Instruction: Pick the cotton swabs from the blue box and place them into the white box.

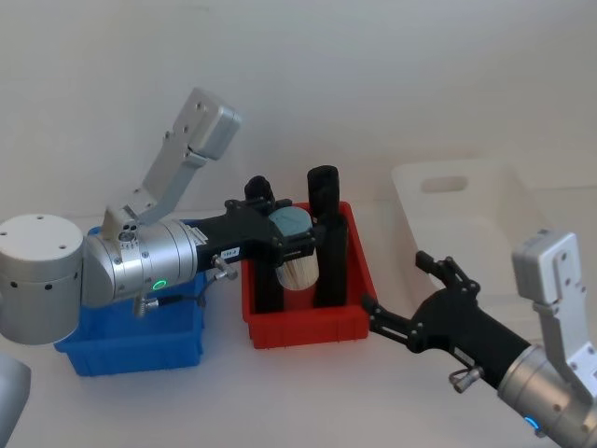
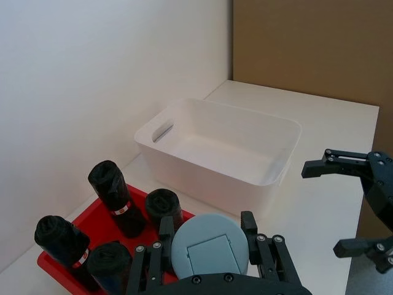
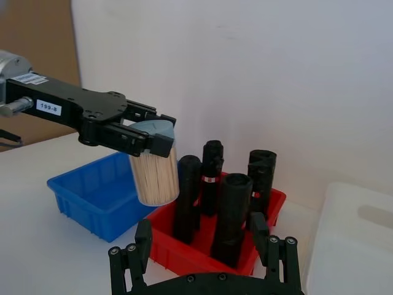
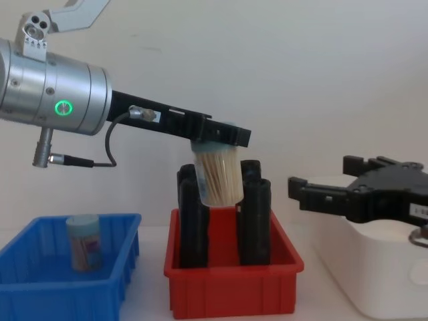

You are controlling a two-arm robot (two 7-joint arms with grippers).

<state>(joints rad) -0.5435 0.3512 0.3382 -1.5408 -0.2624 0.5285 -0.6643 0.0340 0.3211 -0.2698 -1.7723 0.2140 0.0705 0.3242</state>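
one jar of cotton swabs [image 1: 297, 266] is hanging pinched in the left gripper [image 1: 284, 238] in the head view, over the red bin [image 1: 308, 329] next to the blue box [image 1: 131, 353]. in the left wrist view the white box [image 2: 202, 163] is lying beyond the jar, and the right gripper [image 2: 321, 209] is hovering spread beside that box. in the right wrist view the jar is hanging just left of the black cylinders [image 3: 230, 209]. in the chest view a second jar [image 4: 84, 242] is standing upright in the blue box.

We record: white box [image 2: 202, 169] smooth glossy plastic; blue box [image 1: 140, 350] and red bin [image 4: 234, 291] plastic, slight sheen; black cylinders [image 3: 230, 209] matt; cotton swabs [image 3: 155, 175] in a clear jar.
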